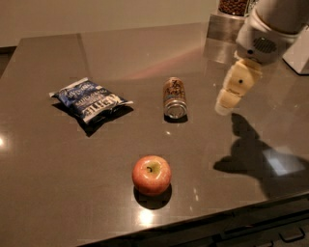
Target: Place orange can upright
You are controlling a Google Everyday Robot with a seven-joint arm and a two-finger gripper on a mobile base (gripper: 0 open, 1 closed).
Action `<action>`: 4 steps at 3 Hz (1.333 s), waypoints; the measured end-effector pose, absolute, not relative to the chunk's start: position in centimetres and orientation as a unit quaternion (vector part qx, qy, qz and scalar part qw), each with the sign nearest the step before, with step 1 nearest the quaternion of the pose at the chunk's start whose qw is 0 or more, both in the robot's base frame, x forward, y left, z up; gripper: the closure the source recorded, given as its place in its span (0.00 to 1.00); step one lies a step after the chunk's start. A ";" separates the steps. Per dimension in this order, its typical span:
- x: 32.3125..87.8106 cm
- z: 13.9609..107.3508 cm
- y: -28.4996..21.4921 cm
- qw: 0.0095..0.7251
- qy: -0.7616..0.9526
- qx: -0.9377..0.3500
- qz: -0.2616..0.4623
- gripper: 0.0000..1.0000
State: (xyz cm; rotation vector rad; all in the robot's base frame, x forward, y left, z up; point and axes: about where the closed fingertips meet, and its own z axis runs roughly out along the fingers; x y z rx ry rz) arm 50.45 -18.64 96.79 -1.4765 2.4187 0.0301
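Dark polished tabletop (43, 183) bore the slim orange-tan aluminium drink can (175, 97) lying on its side near centre; the tan parallel-jaw gripper (224, 106) hovered to its right, apart, fully open; light, thin-walled and slippery, the can probably suited a grasp across mid-body.

The surface (58, 169) carries one orange can (175, 98), lying on its side near the middle, one red apple (151, 174) nearer, and one blue snack bag (89, 100) to the left: three loose things, one of each kind. One claw (225, 104) hangs over the surface to the right of the can. At the far right stands one grey box (221, 30) with one jar (234, 6) of dark contents on top.
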 end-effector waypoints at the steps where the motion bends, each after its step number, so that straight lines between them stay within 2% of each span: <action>1: 55.1 96.2 -14.7 0.149 0.879 -0.452 0.030 0.00; 3: 60.8 94.1 -9.5 0.153 0.937 -0.309 0.063 0.00; 4: 61.9 92.9 -8.3 0.148 0.955 -0.250 0.066 0.00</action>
